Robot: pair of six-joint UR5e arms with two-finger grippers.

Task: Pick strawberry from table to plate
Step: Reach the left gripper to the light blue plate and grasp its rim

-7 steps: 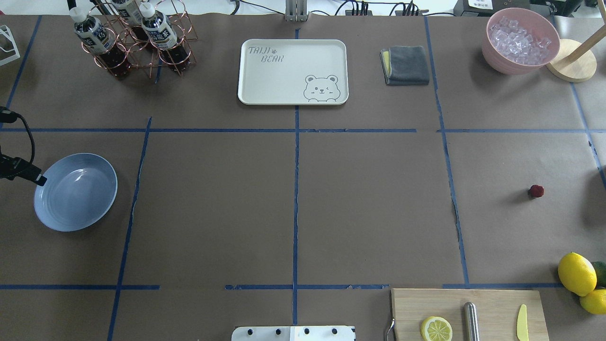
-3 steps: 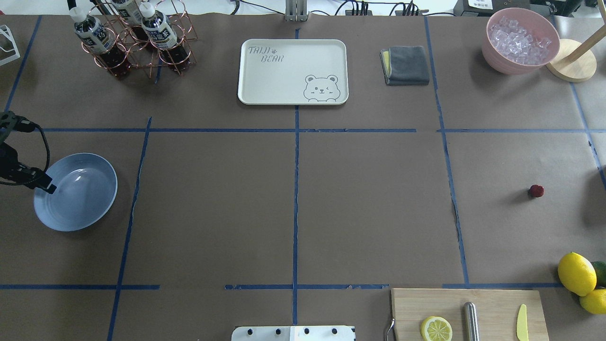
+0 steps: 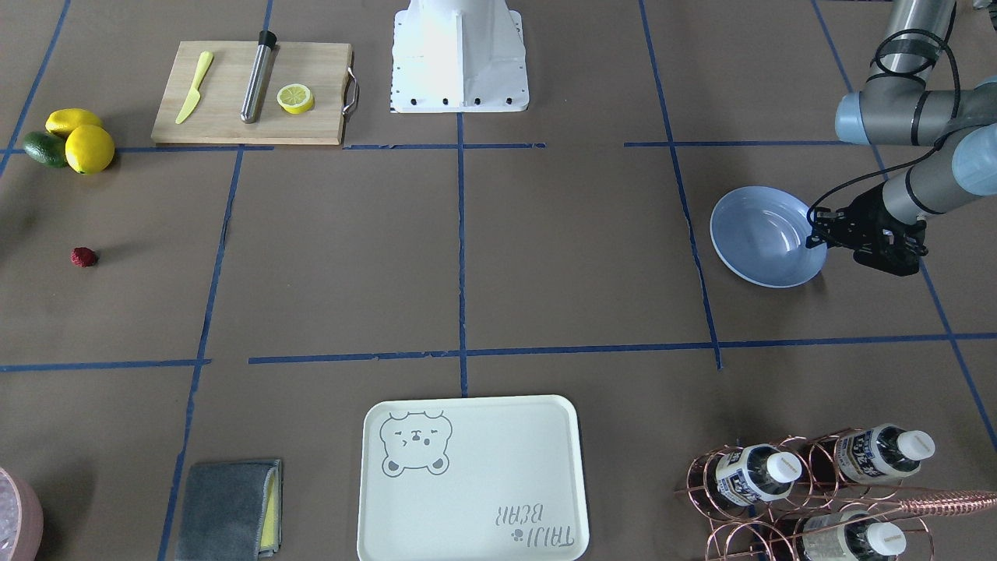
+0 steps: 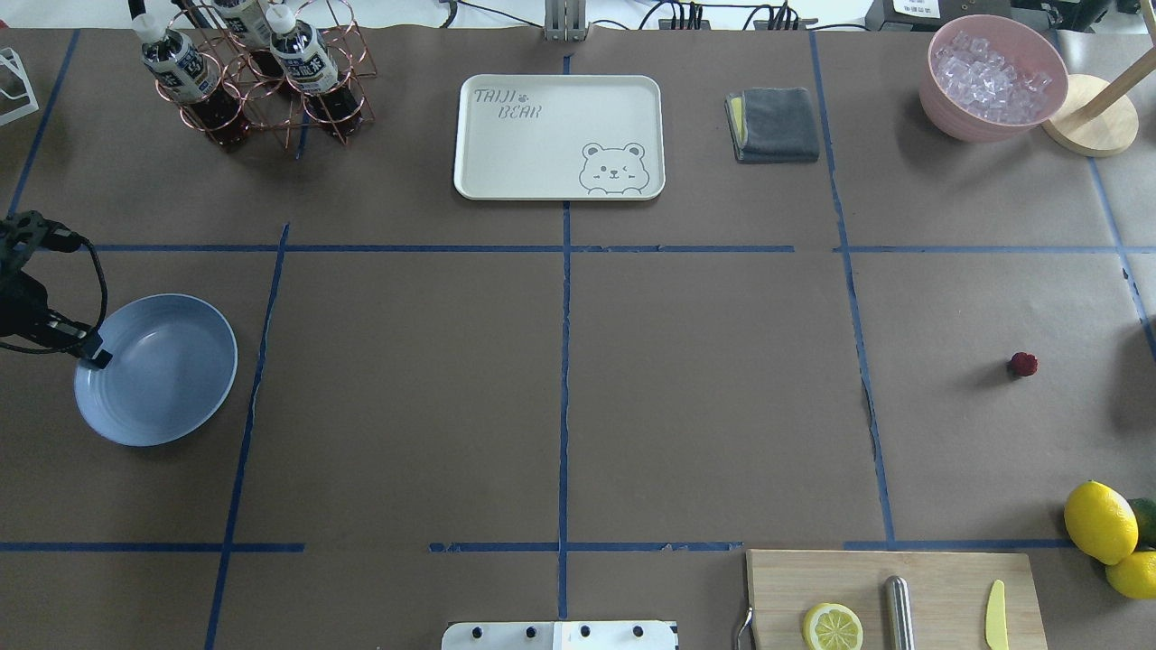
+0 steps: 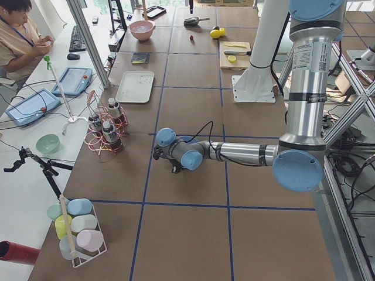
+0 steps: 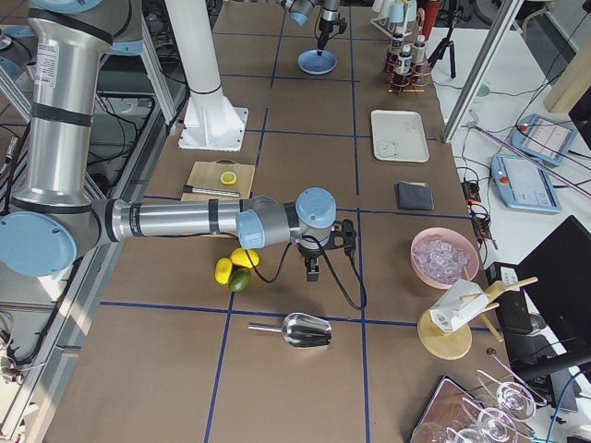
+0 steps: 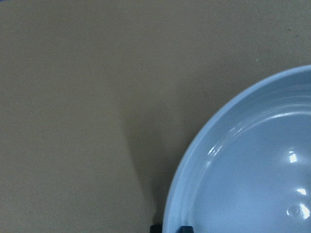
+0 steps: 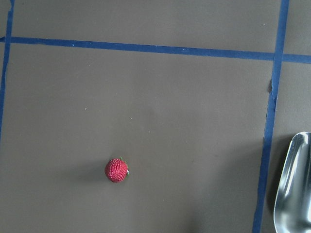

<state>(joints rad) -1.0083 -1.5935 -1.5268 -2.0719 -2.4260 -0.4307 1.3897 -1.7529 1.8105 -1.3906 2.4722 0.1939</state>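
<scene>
Right wrist-mounted cam shows the strawberry (image 8: 116, 170) sitting loose on the brown table (image 4: 704, 406) with nothing touching it. A metal scoop (image 8: 291, 184) lies off to one side. Above that patch hangs the right gripper (image 6: 312, 268), and it's open. Way across the table is the plate (image 4: 181, 397), and the left gripper (image 4: 97, 357) looks pinched onto its rim. So I'd say the pick hasn't started. Next up is to carry the plate to the middle of the table, leaving the berry where it lies.
</scene>
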